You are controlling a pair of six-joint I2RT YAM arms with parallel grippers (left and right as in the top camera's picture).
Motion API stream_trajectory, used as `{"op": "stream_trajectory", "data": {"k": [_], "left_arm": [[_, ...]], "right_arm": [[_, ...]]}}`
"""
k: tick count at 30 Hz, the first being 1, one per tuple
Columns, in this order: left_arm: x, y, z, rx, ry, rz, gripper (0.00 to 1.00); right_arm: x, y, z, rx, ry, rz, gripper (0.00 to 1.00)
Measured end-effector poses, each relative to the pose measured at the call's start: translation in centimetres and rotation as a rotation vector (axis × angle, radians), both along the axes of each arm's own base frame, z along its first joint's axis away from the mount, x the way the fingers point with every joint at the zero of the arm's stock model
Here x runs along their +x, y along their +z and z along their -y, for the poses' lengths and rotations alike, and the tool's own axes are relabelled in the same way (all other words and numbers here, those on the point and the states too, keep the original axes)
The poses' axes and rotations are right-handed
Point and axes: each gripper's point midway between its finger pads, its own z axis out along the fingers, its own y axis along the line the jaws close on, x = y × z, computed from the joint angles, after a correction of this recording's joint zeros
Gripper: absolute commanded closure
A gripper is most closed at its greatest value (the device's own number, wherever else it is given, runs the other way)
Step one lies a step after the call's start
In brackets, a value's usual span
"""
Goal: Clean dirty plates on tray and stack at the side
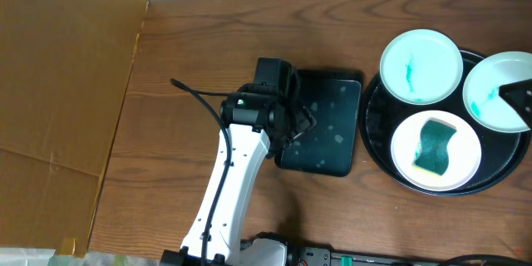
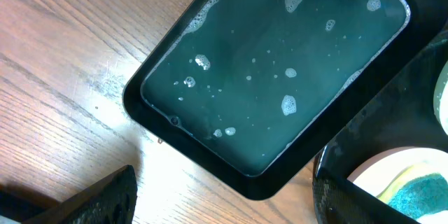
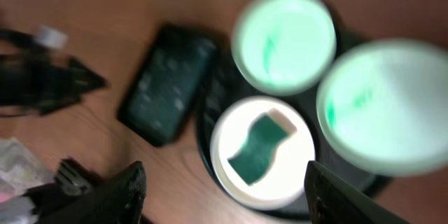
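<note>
On the right side of the surface [image 1: 208,33], three dirty plates [image 1: 421,65] lie on the tray [image 1: 378,126], one under a sponge [image 1: 434,148]. Left jaws stand spread over the rectangular tray [image 1: 337,91]; right jaws seem spread, though blurred.

My fingers [image 3: 115,196] stood wide apart (all blurred). On the tray [image 3: 222,84], the plate [image 3: 294,164] under a sponge [image 3: 257,147] sat at six o'clock, one smeared plate [image 3: 283,42] at twelve, another smeared plate [image 3: 381,105] at three.

Blurred dirty plates [image 3: 283,40] (right wrist view)
</note>
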Motion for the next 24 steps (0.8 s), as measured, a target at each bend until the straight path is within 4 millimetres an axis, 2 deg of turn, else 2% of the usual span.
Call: {"op": "stream_trajectory", "data": {"k": [7, 9, 12, 15, 18, 21, 24], "left_arm": [[0.0, 0.0, 0.0, 0.0, 0.0, 0.0, 0.19], [0.0, 0.0, 0.0, 0.0, 0.0, 0.0, 0.19], [0.0, 0.0, 0.0, 0.0, 0.0, 0.0, 0.19], [0.0, 0.0, 0.0, 0.0, 0.0, 0.0, 0.19], [0.0, 0.0, 0.0, 0.0, 0.0, 0.0, 0.19], [-0.1, 0.0, 0.0, 0.0, -0.001, -0.003, 0.19], [-0.1, 0.0, 0.1, -0.004, -0.001, -0.005, 0.19]], "right_arm": [[1.0, -12.4, -1.8, -0.114, 0.023, -0.309, 0.14], [1.0, -15.7, -2.0, -0.154, 0.018, -0.365, 0.14], [1.3, -19.4, -2.2, -0.199, -0.001, -0.421, 0.14], [1.2, -21.8, -2.0, -0.233, -0.014, -0.48, 0.2], [1.1, -23.3, -1.7, -0.257, -0.027, -0.529, 0.33], [0.7, -24.6, -1.5, -0.274, -0.032, -0.578, 0.37], [-0.6, -26.6, -1.2, -0.299, -0.029, -0.649, 0.38]]}}
